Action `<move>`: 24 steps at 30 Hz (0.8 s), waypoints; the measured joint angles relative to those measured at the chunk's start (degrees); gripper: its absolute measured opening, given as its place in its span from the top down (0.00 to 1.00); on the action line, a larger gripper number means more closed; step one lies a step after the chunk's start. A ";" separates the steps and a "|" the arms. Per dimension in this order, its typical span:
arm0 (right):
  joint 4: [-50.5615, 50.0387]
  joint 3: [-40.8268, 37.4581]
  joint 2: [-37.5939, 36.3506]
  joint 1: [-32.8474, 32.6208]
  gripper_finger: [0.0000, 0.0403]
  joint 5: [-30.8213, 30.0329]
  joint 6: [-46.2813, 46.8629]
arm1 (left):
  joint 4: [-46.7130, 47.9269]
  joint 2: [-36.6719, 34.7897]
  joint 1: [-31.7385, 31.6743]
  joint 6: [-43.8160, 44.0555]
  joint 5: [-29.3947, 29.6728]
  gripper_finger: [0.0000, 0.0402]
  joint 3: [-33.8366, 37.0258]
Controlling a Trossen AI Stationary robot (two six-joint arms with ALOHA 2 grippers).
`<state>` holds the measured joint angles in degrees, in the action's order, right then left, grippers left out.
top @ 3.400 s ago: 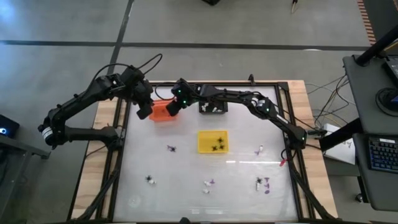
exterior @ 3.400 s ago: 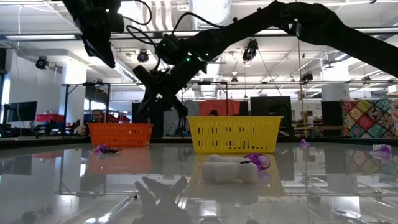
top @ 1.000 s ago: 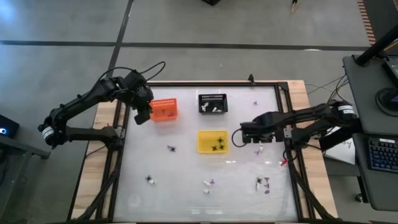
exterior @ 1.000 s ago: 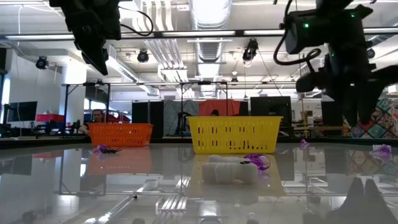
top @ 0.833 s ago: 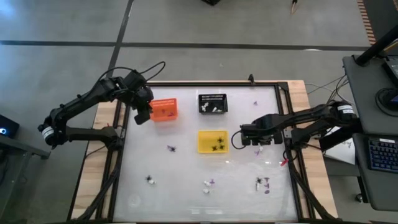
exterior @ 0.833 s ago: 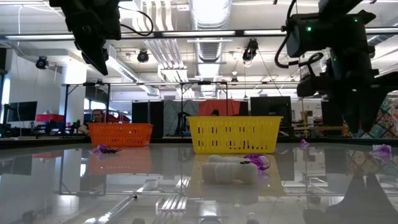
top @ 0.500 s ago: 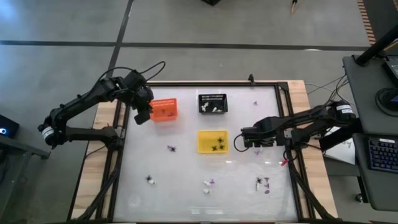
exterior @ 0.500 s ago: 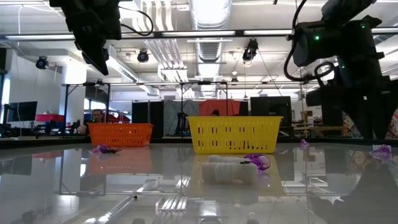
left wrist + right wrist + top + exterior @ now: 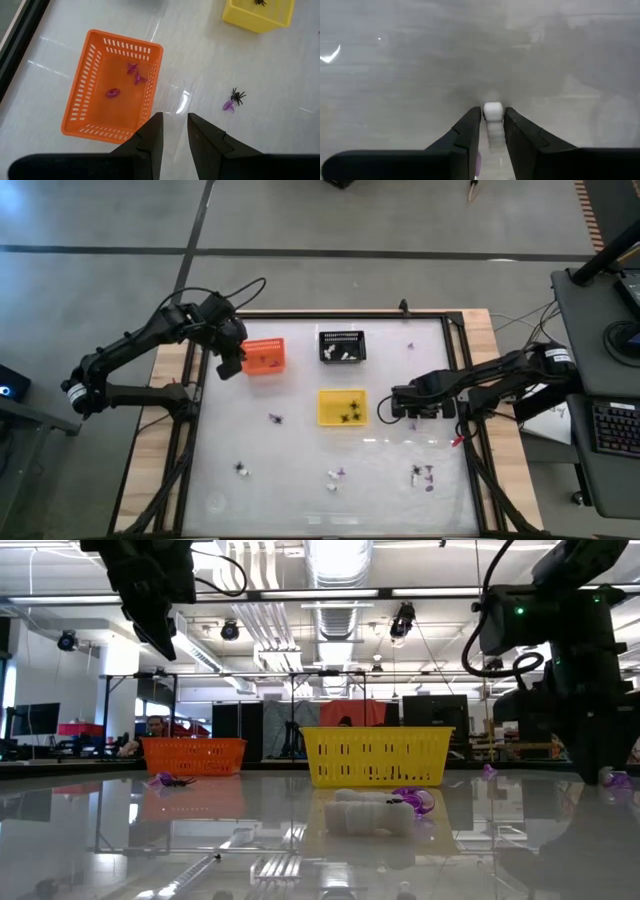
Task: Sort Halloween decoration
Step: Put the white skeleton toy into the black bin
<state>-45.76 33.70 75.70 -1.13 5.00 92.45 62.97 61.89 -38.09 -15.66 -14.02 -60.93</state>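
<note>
The right hand is down at the worktop, right of the yellow basket, with its two fingers set on either side of a small white piece. The fingers stand narrowly apart and flank the piece closely; whether they already press it cannot be told, so this looks like the closing stage of a pick and not yet a firm pinch. The straight-down approach suits so tiny a thing lying flat on a glossy surface.

The black basket at the far middle already holds white bits, so it is probably where this one belongs. The yellow basket holds black spider pieces.

The left hand waits above the near edge of the orange basket, fingers slightly spread and empty. That basket carries purple pieces, which suggests sorting by colour.

Still loose on the worktop are a black spider with a purple piece just beside it, near the orange basket, and a scatter of black, white and purple pieces along the near side. Much of the sorting remains.
</note>
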 joint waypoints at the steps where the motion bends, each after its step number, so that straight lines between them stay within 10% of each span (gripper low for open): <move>1: 0.03 -0.02 0.00 0.00 0.82 0.02 0.00 | -0.03 0.00 0.00 -0.14 0.00 0.82 0.00; 14: 0.11 3.58 -3.04 0.00 0.96 -0.88 0.05 | -0.27 0.11 0.00 -0.35 0.00 0.82 0.00; 24: 2.94 13.26 -3.14 6.25 0.97 -14.94 -7.64 | 1.12 0.09 0.00 -0.37 0.03 0.82 -0.02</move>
<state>-42.82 46.96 72.57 5.12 -9.94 84.80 64.08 61.98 -38.09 -16.03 -13.99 -60.95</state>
